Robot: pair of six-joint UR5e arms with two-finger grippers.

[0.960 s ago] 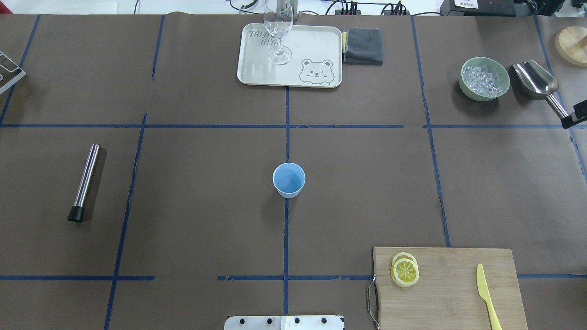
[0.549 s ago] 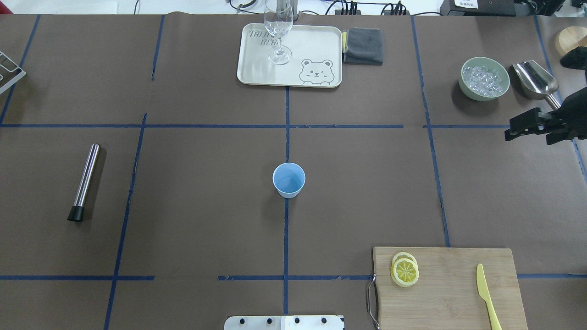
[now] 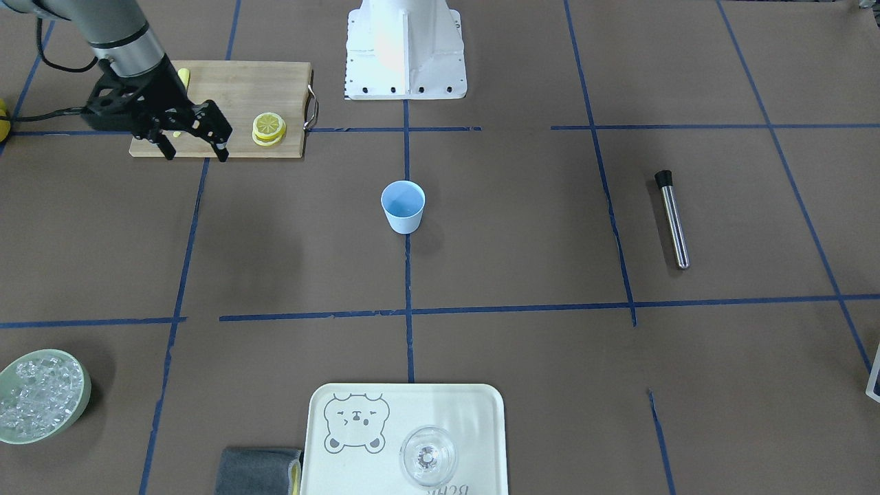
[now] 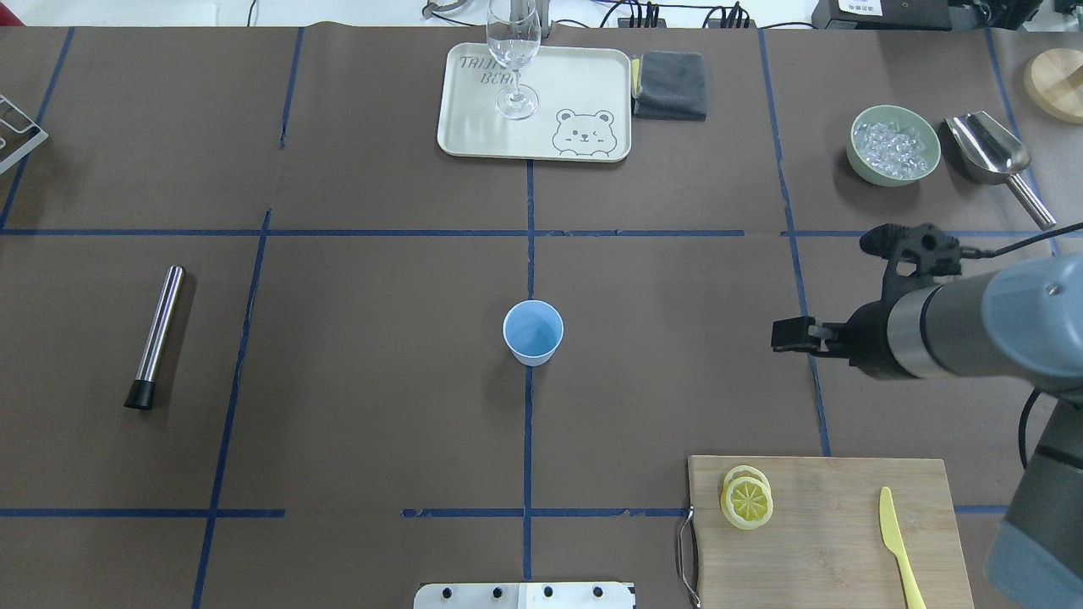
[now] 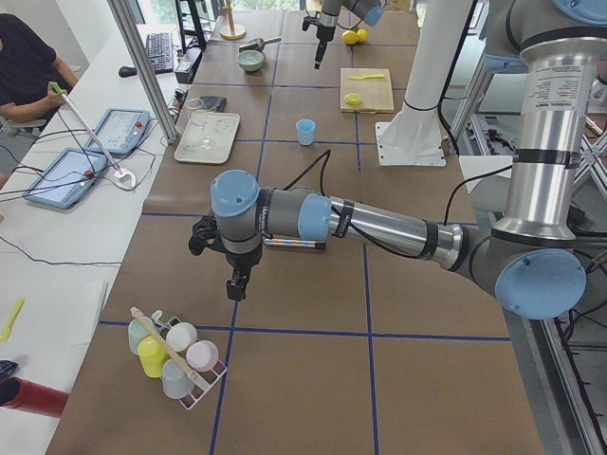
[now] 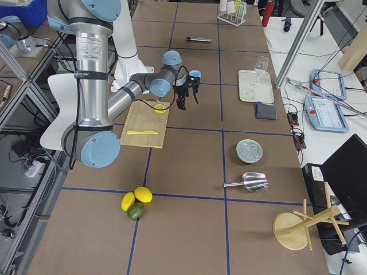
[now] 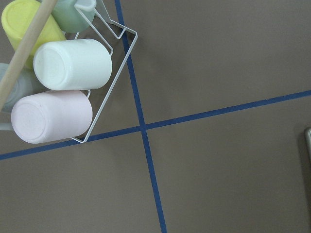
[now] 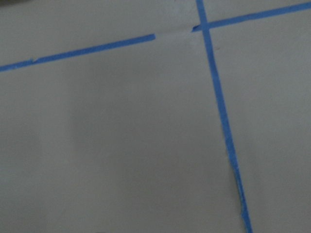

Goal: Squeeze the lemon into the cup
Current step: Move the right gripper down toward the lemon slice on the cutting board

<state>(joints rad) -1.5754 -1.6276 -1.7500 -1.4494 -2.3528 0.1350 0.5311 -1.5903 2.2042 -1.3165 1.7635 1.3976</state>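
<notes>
Black right gripper is seen with its fingers spread wide, nothing held. From overhead, the lemon, two round slices stacked flat on the cutting board, is found at roughly 6 o'clock from it. The cup, upright and empty, is sat at 9 o'clock. The left gripper is parked way off by the mug rack and its fingers can't be judged, so the right is reckoned nearer. The green bowl is filled with ice.

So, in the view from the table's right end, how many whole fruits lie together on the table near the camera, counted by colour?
Yellow fruits: 2
Green fruit: 1
Total: 3
</notes>
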